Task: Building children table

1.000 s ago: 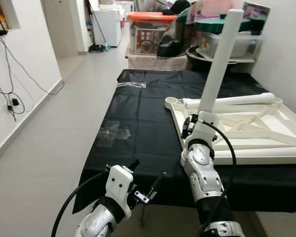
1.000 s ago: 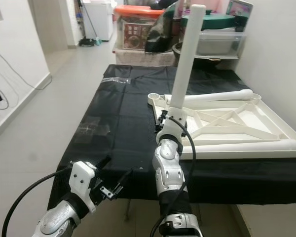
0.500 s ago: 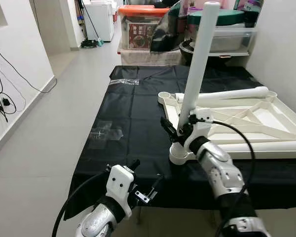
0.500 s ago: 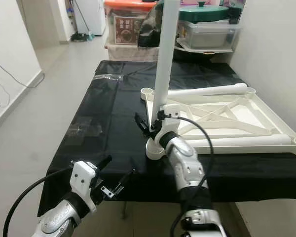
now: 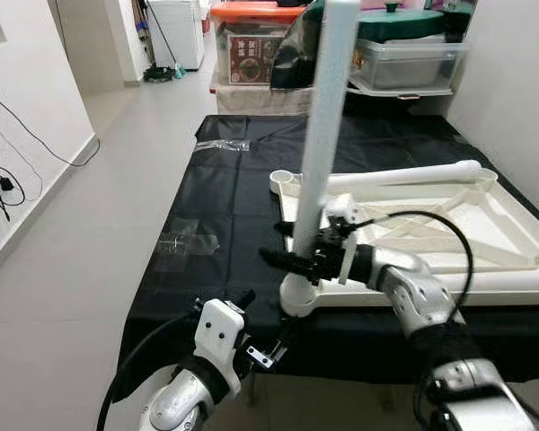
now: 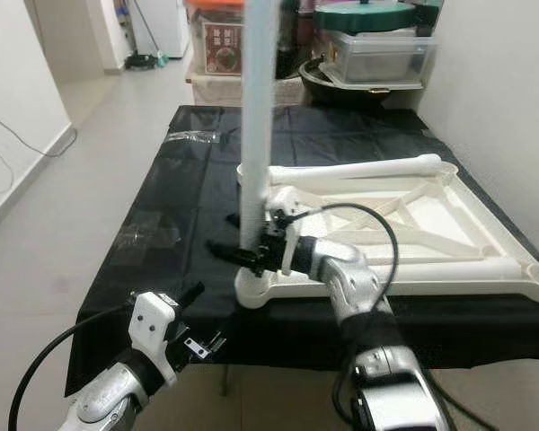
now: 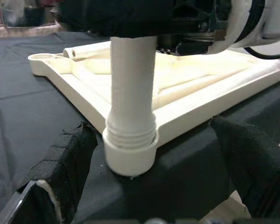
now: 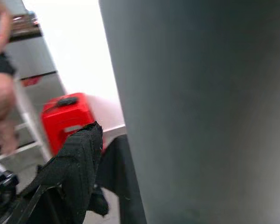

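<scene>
Right claw (image 5: pixel 298 260) sits mid-frame in the left eye view, fingers clamped around the lower part of a white table leg (image 5: pixel 326 117) that stands upright and runs off the top of the frame. The leg's base is seated in the corner socket (image 7: pixel 129 154) of the upturned white tabletop (image 5: pixel 485 229); the left wrist view shows the threaded collar of the leg just above the socket rim. The tabletop lies underside up in the centre-right of the frame on the counter (image 5: pixel 216 206), which is covered in black cloth, with the socket corner at the near edge of the counter. A second white leg (image 5: pixel 404 177) lies flat across the far side of the tabletop, resting on its rim. A third leg (image 6: pixel 449 269) lies along the near rim. Left claw (image 5: pixel 268 334) is low in the lower left of the frame, just below the counter's near edge, fingers spread apart, holding nothing, pointed toward the socket corner. Clear tape patches (image 5: pixel 187 242) are stuck to the cloth left of centre. Storage bins (image 5: pixel 260 49) and a lidded tub stand beyond the far end, upper centre. A red container (image 8: pixel 67 116) shows in the right wrist view.
</scene>
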Controlling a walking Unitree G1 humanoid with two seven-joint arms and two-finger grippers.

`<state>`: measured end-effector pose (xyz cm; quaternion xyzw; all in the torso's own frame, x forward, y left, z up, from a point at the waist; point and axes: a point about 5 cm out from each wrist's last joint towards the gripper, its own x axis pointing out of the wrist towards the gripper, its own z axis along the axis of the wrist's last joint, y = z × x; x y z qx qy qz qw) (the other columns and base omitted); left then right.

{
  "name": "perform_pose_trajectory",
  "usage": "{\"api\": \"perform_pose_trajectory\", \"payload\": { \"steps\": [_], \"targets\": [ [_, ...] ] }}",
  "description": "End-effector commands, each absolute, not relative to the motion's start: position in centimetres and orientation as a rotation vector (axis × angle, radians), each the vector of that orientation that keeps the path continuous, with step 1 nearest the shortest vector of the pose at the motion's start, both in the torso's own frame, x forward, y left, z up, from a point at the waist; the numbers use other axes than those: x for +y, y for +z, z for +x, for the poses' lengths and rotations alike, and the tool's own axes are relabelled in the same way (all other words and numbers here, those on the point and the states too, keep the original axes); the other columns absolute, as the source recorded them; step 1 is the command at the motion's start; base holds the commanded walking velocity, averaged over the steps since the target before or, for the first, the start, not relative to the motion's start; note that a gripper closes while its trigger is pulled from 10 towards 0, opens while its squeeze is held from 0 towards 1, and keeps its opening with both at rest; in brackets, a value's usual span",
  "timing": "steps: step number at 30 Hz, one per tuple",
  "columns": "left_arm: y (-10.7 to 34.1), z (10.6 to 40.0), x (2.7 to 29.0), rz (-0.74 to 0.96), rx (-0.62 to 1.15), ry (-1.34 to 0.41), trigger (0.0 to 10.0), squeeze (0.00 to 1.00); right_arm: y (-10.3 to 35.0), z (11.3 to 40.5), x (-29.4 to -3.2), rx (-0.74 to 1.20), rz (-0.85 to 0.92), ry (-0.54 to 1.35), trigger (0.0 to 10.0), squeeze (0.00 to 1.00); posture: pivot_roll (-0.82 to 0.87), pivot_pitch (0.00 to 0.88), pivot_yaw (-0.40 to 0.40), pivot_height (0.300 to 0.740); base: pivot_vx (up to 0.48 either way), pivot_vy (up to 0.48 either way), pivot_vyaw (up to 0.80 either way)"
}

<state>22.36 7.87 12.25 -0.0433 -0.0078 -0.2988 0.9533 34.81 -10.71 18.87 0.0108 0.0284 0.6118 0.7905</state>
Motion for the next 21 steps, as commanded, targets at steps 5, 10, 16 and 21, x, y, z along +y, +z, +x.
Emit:
{"api": "perform_pose_trajectory", "payload": {
  "steps": [5,10,16,21],
  "targets": [
    [12.0,22.2,8.0,-0.09,-0.001,-0.608,10.0,0.0,18.0,34.4,-9.2,0.117,-0.013,1.442,0.0,0.0,0.09,0.016,-0.022,0.74,0.0,0.0,0.0],
    [12.1,22.2,7.9,-0.09,0.001,-0.608,10.0,0.0,17.2,35.2,-9.0,0.097,-0.042,1.299,0.0,0.0,0.09,0.016,-0.023,0.74,0.0,0.0,0.0],
    [12.0,22.2,7.8,-0.09,-0.001,-0.61,10.0,0.0,17.7,35.4,-8.5,0.009,0.006,1.146,0.0,0.0,0.09,0.012,-0.027,0.74,0.0,0.0,0.0],
    [12.0,22.2,7.8,-0.09,-0.001,-0.608,10.0,0.0,17.9,37.2,-9.5,-0.013,0.052,0.704,0.0,0.0,0.08,0.005,-0.031,0.74,0.0,0.0,0.0]
  ]
}}
